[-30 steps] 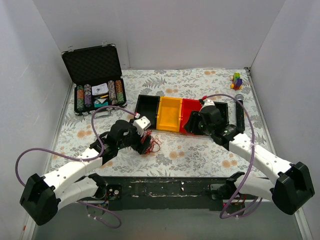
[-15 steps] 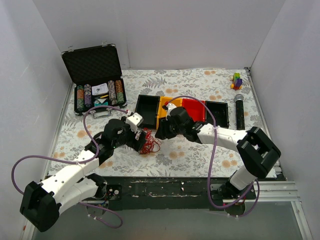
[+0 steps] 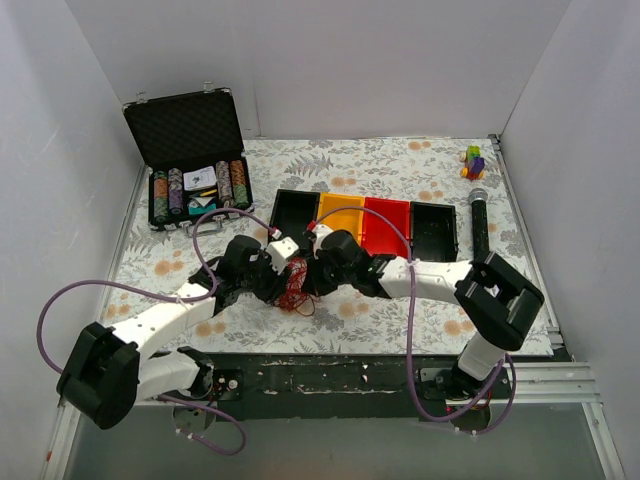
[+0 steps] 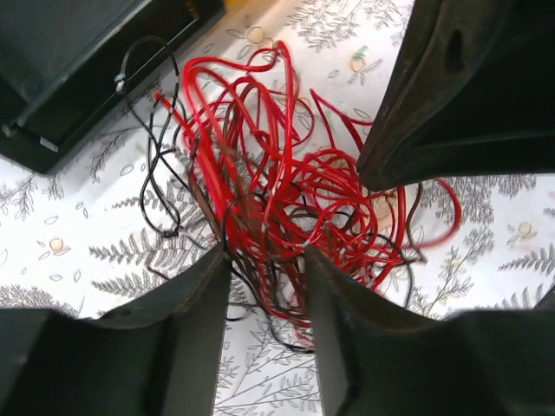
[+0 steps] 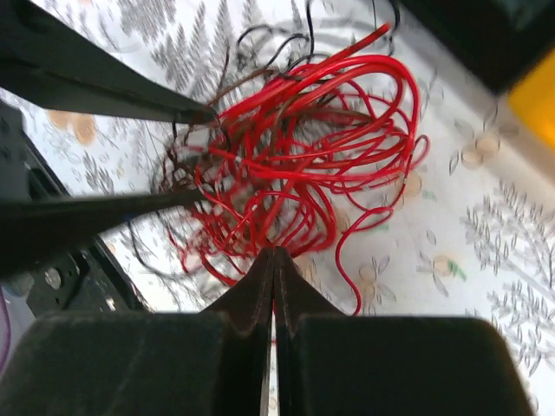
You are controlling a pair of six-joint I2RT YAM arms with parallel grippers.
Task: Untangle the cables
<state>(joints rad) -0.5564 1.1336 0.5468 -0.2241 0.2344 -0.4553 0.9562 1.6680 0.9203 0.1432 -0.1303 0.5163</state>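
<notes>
The cables (image 3: 297,289) lie as a tangled bunch of thin red and dark wires on the flowered table, just in front of the bins. My left gripper (image 3: 284,284) comes at the cables (image 4: 286,182) from the left. Its jaws (image 4: 267,256) are open, with a gap between the tips and strands of the near edge running into that gap. My right gripper (image 3: 309,283) meets the bunch from the right. It is shut (image 5: 274,251) on the rim of the cables (image 5: 303,147), and a red strand shows in the seam. The left gripper's fingers (image 5: 104,95) face it across the bunch.
A row of black, yellow and red bins (image 3: 365,225) stands right behind the bunch; its black end bin (image 4: 78,69) is close. An open case of poker chips (image 3: 190,160) sits at the back left, a black microphone (image 3: 479,225) and a small toy (image 3: 472,160) at the right.
My right arm swung left from the bins to the bunch and its jaws shut. My left gripper moved down into the cables and its jaws narrowed.
</notes>
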